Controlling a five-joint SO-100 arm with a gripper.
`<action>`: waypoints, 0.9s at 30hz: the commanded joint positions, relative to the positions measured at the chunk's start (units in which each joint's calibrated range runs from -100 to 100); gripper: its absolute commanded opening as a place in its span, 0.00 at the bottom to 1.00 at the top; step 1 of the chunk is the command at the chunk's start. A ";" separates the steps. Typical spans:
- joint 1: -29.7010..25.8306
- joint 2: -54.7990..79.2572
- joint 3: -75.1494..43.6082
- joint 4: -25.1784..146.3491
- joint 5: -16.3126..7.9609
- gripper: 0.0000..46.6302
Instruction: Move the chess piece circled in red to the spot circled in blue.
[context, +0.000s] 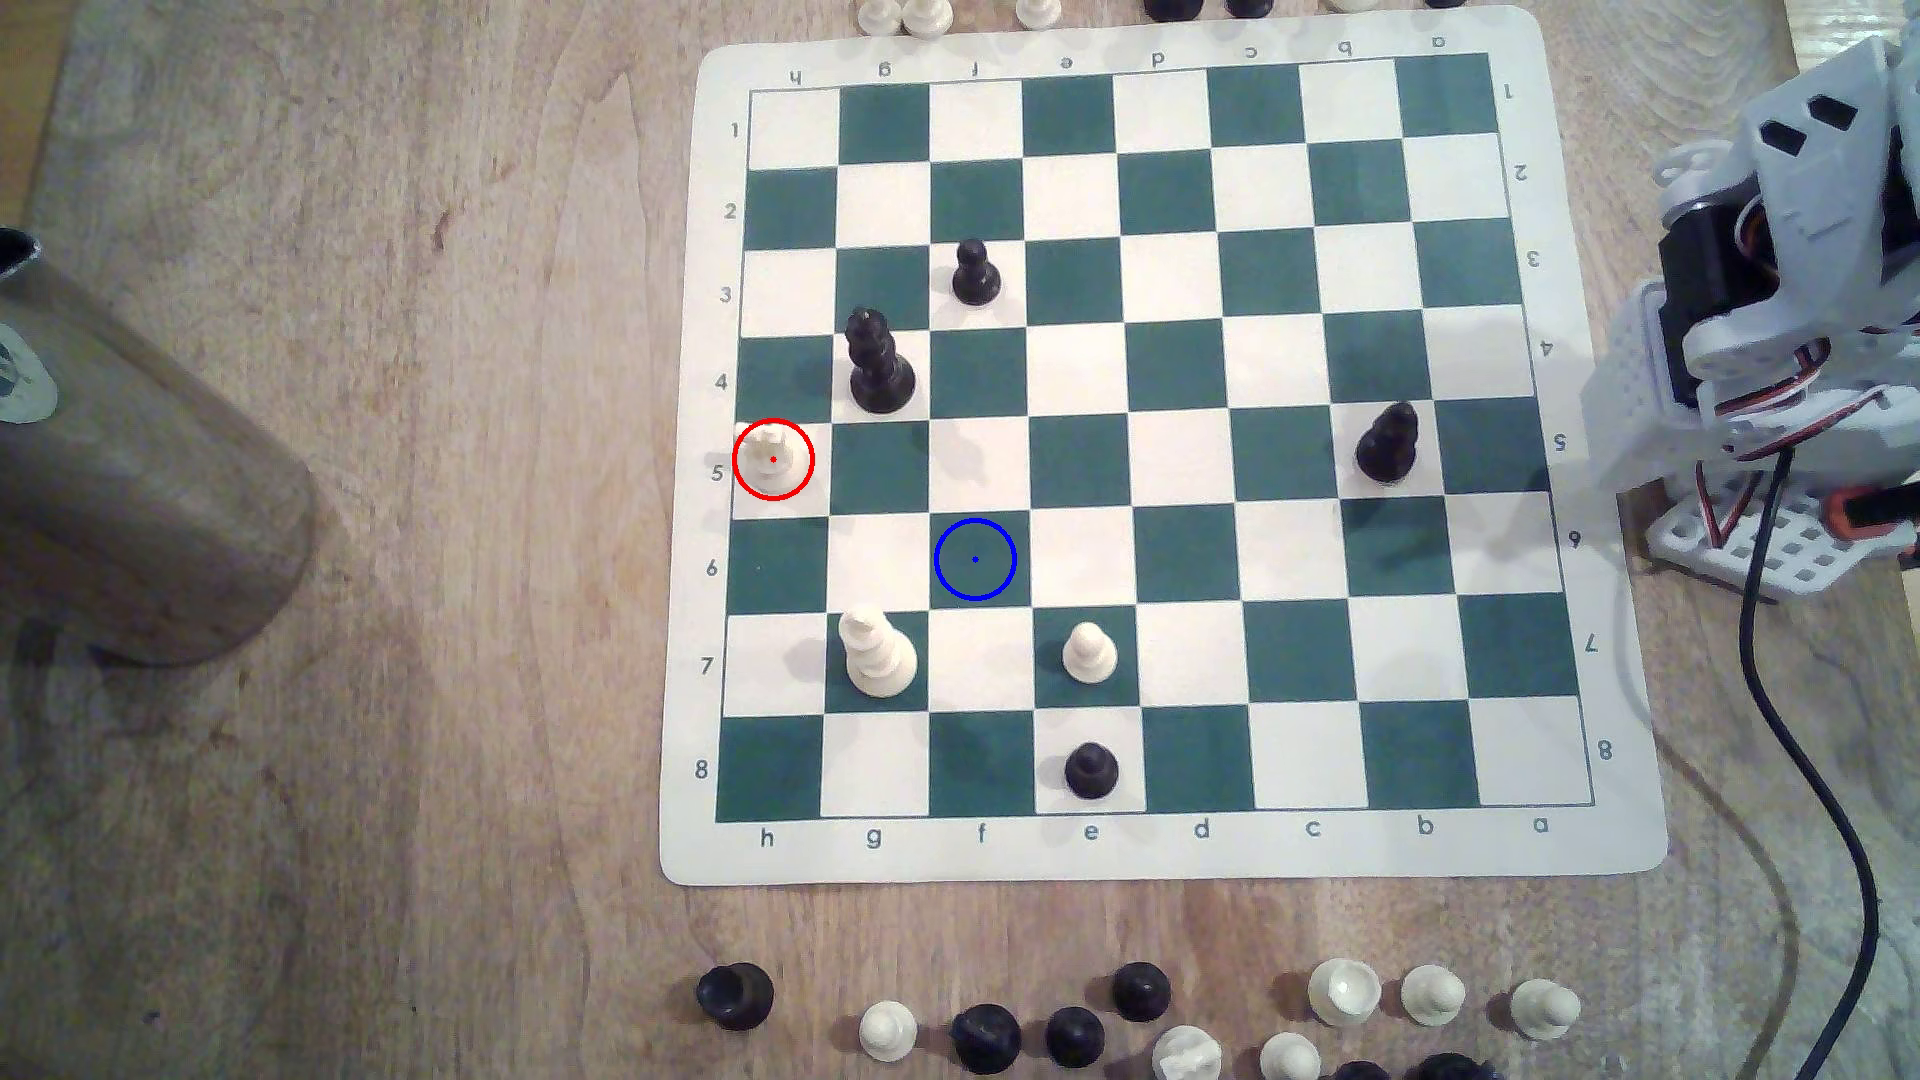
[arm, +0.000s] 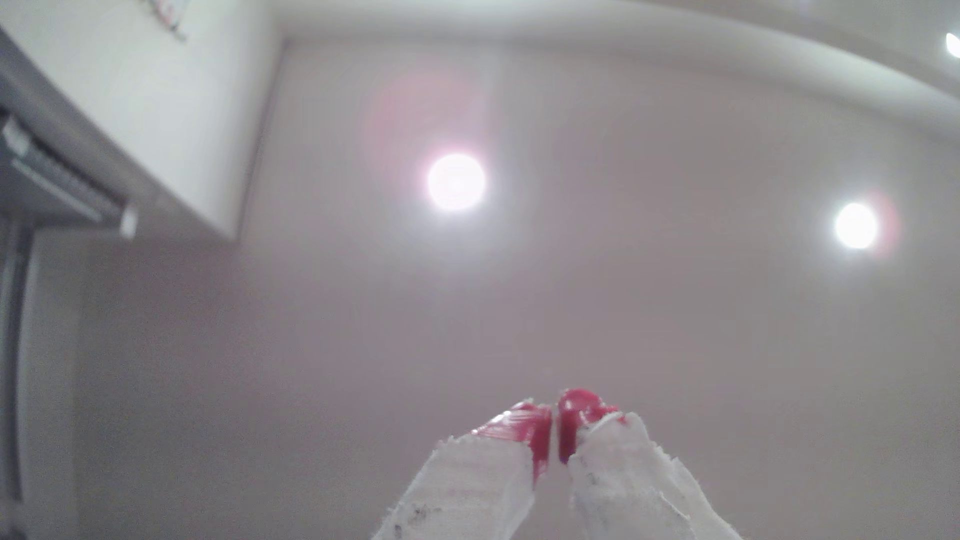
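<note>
At the board's far edge from the arm (context: 1808, 343), the white rook (context: 772, 458) sits untouched — gripper (arm: 554, 431) pinched closed, empty, aimed at ceiling — open before descending, lift clear toward the blue-ringed square (context: 975, 560).

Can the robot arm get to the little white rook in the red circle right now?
Probably, but not at once: the arm is folded at the exterior view's right, the white rook at the board's far left edge. The black queen stands diagonally close.

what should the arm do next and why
Probably swing out over the board toward the red-circled white piece at the exterior view's left edge, opening the hand on the way. The arm is folded at the board's far right side, the wrist view looks up at the ceiling lights with the red fingertips together, and the piece sits untouched, with the blue-circled green square empty.
</note>
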 joint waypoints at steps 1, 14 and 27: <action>2.12 -0.20 0.72 5.85 0.10 0.01; 3.29 -0.20 -23.58 81.52 -0.24 0.01; 4.93 -0.03 -40.08 143.85 -0.34 0.01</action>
